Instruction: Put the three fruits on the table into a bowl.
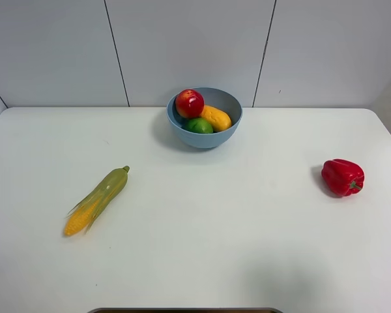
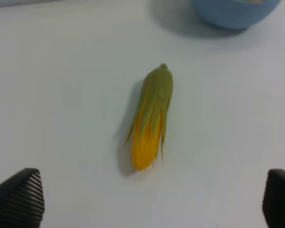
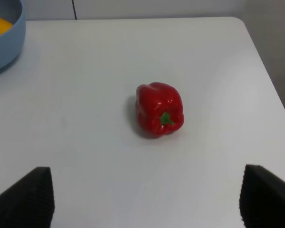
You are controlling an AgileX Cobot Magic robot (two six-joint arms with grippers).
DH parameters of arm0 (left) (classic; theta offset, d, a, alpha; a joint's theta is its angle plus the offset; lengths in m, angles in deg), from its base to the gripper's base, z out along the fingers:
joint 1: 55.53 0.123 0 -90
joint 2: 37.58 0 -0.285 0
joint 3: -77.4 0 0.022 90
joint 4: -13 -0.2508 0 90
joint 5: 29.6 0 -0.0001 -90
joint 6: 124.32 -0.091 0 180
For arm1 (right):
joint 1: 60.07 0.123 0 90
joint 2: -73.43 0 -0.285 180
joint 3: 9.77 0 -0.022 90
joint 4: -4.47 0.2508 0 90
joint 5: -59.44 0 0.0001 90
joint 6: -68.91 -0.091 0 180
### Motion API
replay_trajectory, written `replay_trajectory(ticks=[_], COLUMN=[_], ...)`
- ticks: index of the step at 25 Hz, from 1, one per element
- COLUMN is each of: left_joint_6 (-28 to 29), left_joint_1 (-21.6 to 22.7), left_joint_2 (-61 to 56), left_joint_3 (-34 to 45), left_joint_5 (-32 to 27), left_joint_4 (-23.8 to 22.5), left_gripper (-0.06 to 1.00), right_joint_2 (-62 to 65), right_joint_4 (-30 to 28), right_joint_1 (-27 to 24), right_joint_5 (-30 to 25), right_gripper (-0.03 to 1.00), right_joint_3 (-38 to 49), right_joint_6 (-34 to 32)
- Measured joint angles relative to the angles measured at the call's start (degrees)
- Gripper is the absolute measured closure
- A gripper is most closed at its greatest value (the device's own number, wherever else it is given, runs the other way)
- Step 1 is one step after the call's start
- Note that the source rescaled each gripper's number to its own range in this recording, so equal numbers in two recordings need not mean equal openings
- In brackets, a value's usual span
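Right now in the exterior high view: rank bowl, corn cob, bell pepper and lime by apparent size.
1. Light-blue bowl, widest.
2. Corn cob, about as long as the bowl is wide but much thinner, and nearer the camera, so the top two are unsure.
3. Red bell pepper.
4. Lime, smallest, partly hidden in the bowl.

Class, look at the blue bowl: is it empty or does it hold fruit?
It holds fruit: the bowl contains the apple, mango and lime.

Lime [image 1: 199, 125] half hidden beneath apple [image 1: 189, 103] and mango [image 1: 216, 117] in bowl [image 1: 204, 138], both arms outside the high view, left hand [image 2: 152, 199] and right hand [image 3: 147, 199] cropped to fingertips, bowl clipped in wrist views.
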Motion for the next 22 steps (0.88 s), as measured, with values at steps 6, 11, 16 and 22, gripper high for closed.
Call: replay_trajectory(ticks=[6, 11, 16, 22], left_joint_6=[1.0, 1.3, 1.3, 1.3], left_joint_1=[0.0, 0.0, 0.6, 9.2], left_joint_2=[0.0, 0.0, 0.0, 0.0], left_joint_3=[3.5, 3.6, 3.6, 3.6], left_joint_5=[-1.3, -1.3, -1.3, -1.3], left_joint_4=[0.0, 0.0, 0.0, -0.2], left_gripper=[-0.06, -0.06, -0.06, -0.06], right_joint_2=[0.0, 0.0, 0.0, 0.0], right_joint_4=[0.0, 0.0, 0.0, 0.0], right_joint_1=[0.0, 0.0, 0.0, 0.0], right_joint_5=[0.0, 0.0, 0.0, 0.0], right_gripper=[0.39, 0.39, 0.39, 0.39], right_joint_3=[0.0, 0.0, 0.0, 0.0], right_joint_6=[0.0, 0.0, 0.0, 0.0])
